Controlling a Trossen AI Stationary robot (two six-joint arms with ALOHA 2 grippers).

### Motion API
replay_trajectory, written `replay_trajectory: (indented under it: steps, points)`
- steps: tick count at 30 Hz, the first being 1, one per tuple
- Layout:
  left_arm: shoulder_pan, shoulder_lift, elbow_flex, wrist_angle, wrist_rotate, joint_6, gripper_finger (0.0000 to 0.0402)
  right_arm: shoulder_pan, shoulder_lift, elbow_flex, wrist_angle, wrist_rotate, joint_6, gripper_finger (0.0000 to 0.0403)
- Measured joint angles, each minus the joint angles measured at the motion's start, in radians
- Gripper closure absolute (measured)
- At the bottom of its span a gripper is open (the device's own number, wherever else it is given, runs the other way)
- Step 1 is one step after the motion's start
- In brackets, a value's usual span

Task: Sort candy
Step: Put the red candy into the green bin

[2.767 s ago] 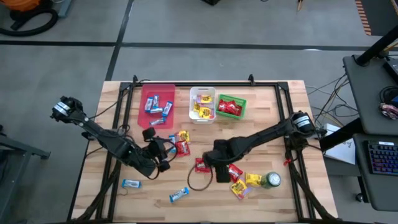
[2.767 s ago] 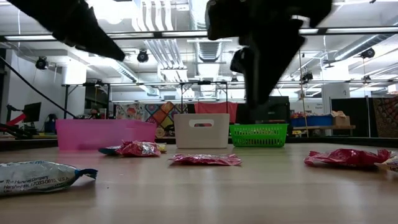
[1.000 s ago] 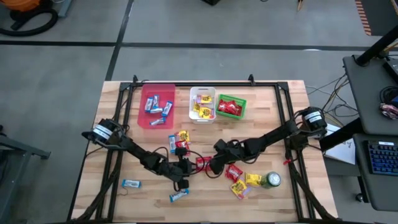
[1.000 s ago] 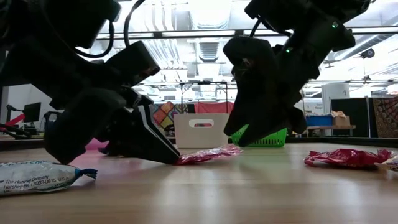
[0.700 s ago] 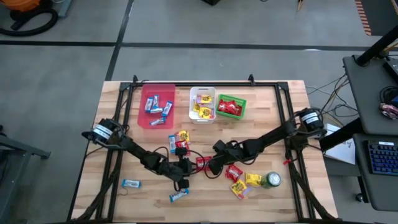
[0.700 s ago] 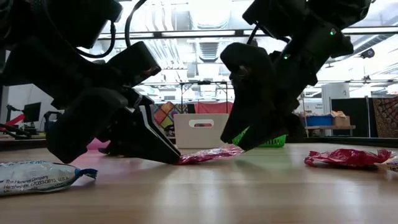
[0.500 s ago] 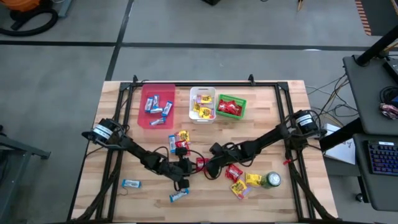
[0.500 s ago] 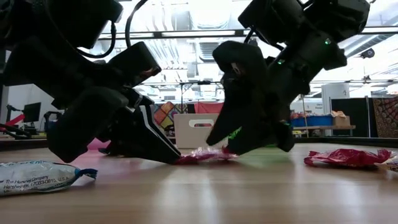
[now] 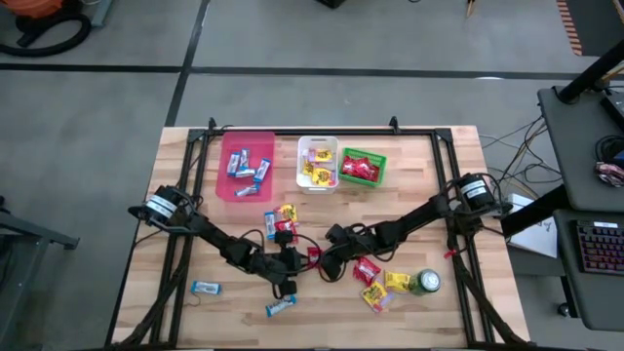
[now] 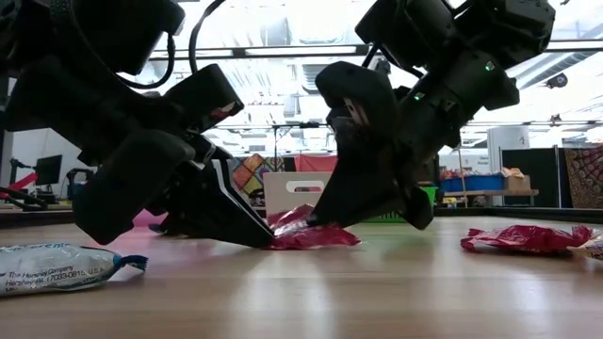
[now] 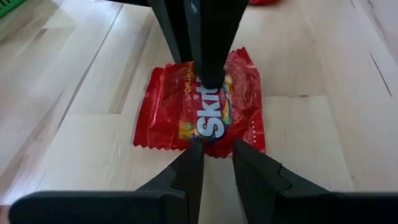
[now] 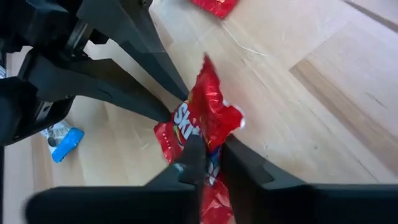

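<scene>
A red candy packet [image 9: 313,255] lies at the table's middle, between my two grippers. My left gripper [image 11: 216,152] comes at it from the table's left, its fingers a narrow gap apart. My right gripper [image 12: 213,146] comes from the right and is shut on the packet [image 12: 202,118]. At the far edge stand a pink bin [image 9: 246,166] with blue bars, a white bin [image 9: 318,164] with yellow packets and a green bin [image 9: 363,167] with red ones. My left gripper slants down from the table's left, and its fingertips [image 11: 189,163] rest on the packet's edge nearest that arm [image 11: 214,142]. That edge lies flat on the table [image 10: 283,243]. My right gripper pinches the packet's middle [image 12: 208,127] between its two fingers, slanting down from the table's right. The packet is crumpled in the hold. One end [image 12: 208,74] sticks up while the rest stays on the table.
Loose candy lies around: yellow and red packets [image 9: 283,219] just beyond the grippers, blue bars [image 9: 206,288] [image 9: 281,306] near the front left, red [image 9: 368,270] and yellow packets [image 9: 380,292] to the right. A green can [image 9: 425,283] stands at the front right.
My right gripper has moved toward the table's left and down onto the red packet, then shut on its middle. The packet, flat before, has crumpled, and one end has risen off the table while the end under my left fingertips has stayed down.
</scene>
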Motion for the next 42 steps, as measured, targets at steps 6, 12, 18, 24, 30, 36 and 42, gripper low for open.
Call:
replay_trajectory:
  steps: [6,12,18,24,30,36,42]
  points:
    - [0.000,-0.006,0.000,0.000,-0.001,0.000,0.0328,-0.003,-0.006,0.000,-0.003,-0.002,-0.025,0.0387]
    - [0.002,-0.056,-0.006,-0.054,-0.001,0.042,0.0328,-0.004,-0.039,0.000,-0.007,-0.002,-0.048,0.0389]
    - [0.002,-0.108,-0.006,-0.175,-0.031,0.089,0.0328,-0.016,-0.077,0.000,-0.084,0.007,-0.064,0.0390]
    - [0.003,-0.212,-0.007,-0.313,-0.077,0.106,0.0328,-0.056,-0.187,0.000,-0.210,0.010,-0.112,0.0390]
    - [0.002,-0.353,-0.005,-0.497,-0.137,0.107,0.0328,-0.128,-0.360,0.000,-0.392,0.081,-0.188,0.0391]
    - [0.002,-0.471,-0.005,-0.602,-0.167,0.106,0.0328,-0.259,-0.512,0.000,-0.529,0.118,-0.281,0.0391]
    - [0.000,-0.572,-0.005,-0.607,-0.168,0.101,0.0328,-0.434,-0.567,0.000,-0.607,0.168,-0.362,0.0391]
